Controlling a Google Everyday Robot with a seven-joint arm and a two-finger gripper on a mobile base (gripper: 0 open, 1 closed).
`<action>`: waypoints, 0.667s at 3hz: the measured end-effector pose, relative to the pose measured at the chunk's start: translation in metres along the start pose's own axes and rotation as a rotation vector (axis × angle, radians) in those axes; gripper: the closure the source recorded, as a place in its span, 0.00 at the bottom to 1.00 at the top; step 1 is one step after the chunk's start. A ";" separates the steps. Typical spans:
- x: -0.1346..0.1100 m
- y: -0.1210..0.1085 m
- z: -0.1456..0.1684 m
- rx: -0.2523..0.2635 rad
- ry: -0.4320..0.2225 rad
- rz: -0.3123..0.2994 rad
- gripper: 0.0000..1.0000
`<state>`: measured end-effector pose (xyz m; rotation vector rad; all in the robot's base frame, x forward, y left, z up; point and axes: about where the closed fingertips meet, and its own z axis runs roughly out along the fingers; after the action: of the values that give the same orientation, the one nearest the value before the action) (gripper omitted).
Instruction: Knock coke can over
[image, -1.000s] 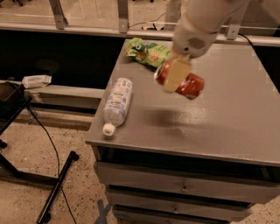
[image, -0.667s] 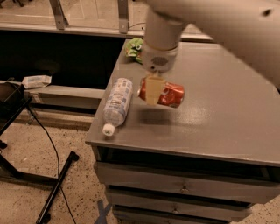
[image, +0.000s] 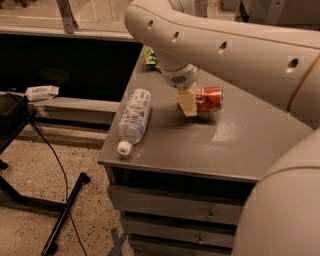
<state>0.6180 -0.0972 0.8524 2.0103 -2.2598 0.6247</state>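
The coke can (image: 208, 98), red-orange with white lettering, lies on its side on the grey table top (image: 190, 140). My gripper (image: 188, 102) hangs from the big white arm right at the can's left end. One pale finger (image: 188, 104) shows in front of the can and touches or overlaps it.
A clear plastic water bottle (image: 134, 119) with a white cap lies on its side near the table's left edge. A green snack bag (image: 149, 57) shows at the back, mostly behind the arm. The arm (image: 235, 45) fills the upper right. Drawers sit below; cables and a stand lie on the floor at left.
The arm has swung in over the table and now fills the right of the view. The can has gone from held in the air to lying on the table.
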 end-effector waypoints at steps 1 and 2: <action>0.005 -0.006 -0.003 0.032 0.016 -0.002 0.29; 0.006 -0.006 -0.003 0.034 0.009 0.001 0.05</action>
<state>0.6225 -0.1023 0.8581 2.0172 -2.2600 0.6754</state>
